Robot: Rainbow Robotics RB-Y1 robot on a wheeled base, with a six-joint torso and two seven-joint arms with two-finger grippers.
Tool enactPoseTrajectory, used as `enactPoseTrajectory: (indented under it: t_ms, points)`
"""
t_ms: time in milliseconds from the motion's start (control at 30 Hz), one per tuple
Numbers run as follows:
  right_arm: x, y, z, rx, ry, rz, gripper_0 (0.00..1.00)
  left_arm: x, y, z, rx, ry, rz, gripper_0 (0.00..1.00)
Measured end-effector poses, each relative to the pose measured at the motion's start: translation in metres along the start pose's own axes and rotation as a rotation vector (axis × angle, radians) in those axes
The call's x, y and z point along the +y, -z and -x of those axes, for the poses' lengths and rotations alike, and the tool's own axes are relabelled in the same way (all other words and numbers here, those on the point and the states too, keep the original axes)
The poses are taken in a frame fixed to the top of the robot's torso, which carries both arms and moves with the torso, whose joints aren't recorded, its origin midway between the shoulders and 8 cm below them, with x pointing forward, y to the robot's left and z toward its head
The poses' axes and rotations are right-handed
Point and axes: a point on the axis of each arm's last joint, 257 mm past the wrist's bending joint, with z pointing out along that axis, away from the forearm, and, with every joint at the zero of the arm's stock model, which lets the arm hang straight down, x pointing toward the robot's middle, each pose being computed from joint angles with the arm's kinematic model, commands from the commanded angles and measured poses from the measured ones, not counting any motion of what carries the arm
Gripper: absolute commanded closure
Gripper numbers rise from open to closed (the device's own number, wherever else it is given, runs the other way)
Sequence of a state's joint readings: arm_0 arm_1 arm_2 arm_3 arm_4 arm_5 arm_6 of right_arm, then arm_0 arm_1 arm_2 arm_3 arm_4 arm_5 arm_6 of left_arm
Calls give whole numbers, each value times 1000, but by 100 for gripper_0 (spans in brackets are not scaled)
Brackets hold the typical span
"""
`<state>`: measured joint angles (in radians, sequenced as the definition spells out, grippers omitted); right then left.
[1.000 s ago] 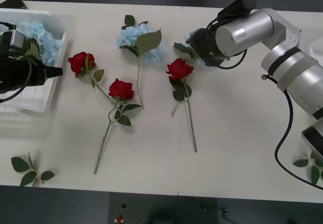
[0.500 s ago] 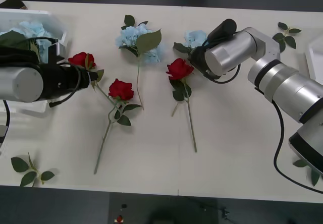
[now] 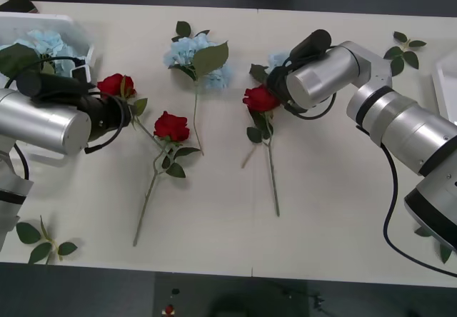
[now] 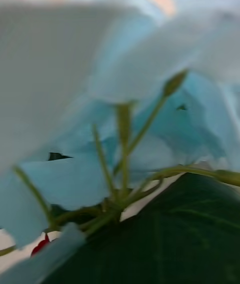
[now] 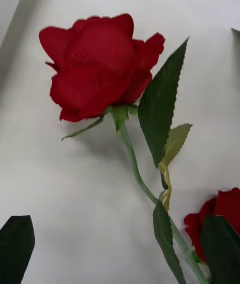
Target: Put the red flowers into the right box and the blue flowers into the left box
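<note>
Three velvety red flowers point(image 3: 171, 126) on smooth table point(image 3: 328, 188), fluffy blue flowers point(image 3: 196, 54), fingers' state unclear.

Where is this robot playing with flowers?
Probably a robot test room or lab, not a flower shop. Fake red roses and blue flowers lie spread on a plain white table, with a white sorting tray at its edge.

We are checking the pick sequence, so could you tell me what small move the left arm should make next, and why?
Probably lower the left gripper onto the stem of the leftmost red rose: it hovers beside that bloom, and the stem lies free on the table.
</note>
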<state>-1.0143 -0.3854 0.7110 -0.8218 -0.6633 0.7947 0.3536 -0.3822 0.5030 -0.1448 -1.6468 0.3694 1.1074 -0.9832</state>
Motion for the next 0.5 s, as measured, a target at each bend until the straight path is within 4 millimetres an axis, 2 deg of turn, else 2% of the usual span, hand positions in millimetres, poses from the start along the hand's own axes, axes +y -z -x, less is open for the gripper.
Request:
enactPoseTrajectory:
  t_ms: [167,233,300,500]
  points:
    - [4,0,1,-2,-3,15,100,2,-12,30,-69,-3,10,5]
    - [6,0,2,-5,-4,22,100,1,-19,36,-83,6,5,6]
    - [13,1,5,-13,-12,51,100,0,-25,38,-87,18,2,13]
    - [34,19,24,20,-56,140,100,2,-41,33,-97,-3,9,19]
